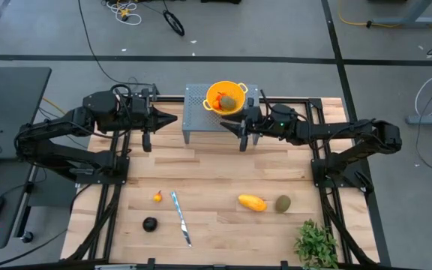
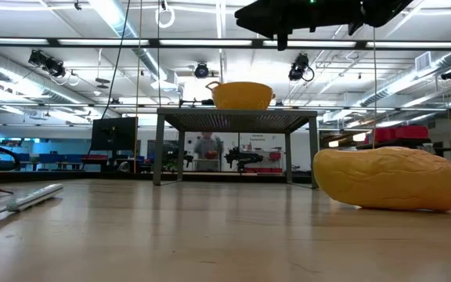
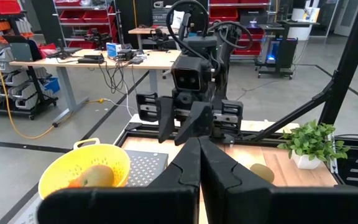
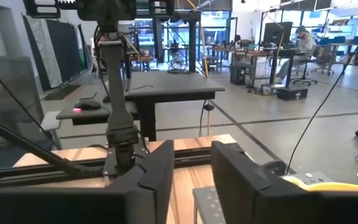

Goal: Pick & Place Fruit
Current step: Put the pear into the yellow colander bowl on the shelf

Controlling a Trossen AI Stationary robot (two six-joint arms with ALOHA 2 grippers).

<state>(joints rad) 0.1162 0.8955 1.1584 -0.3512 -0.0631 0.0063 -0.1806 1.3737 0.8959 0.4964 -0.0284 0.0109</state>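
A yellow colander (image 1: 226, 97) stands on a grey perforated stand (image 1: 201, 120) at the table's far edge. It holds an olive-green fruit (image 3: 98, 175) and small orange-red pieces. On the table near the front lie a small orange fruit (image 1: 157, 197), a dark round fruit (image 1: 150, 223), a yellow-orange oblong fruit (image 1: 251, 202) and an olive-green oval fruit (image 1: 283, 202). My right gripper (image 1: 226, 125) hangs level just in front of the stand, higher than the colander, fingers parted and empty (image 4: 191, 171). My left gripper (image 1: 175, 118) waits shut to the stand's left (image 3: 199, 155).
A slim silver knife (image 1: 181, 217) lies between the dark fruit and the oblong one. A leafy green plant (image 1: 317, 244) stands at the near right corner. Bare wood lies across the table's middle. Both arms hover high above the tabletop.
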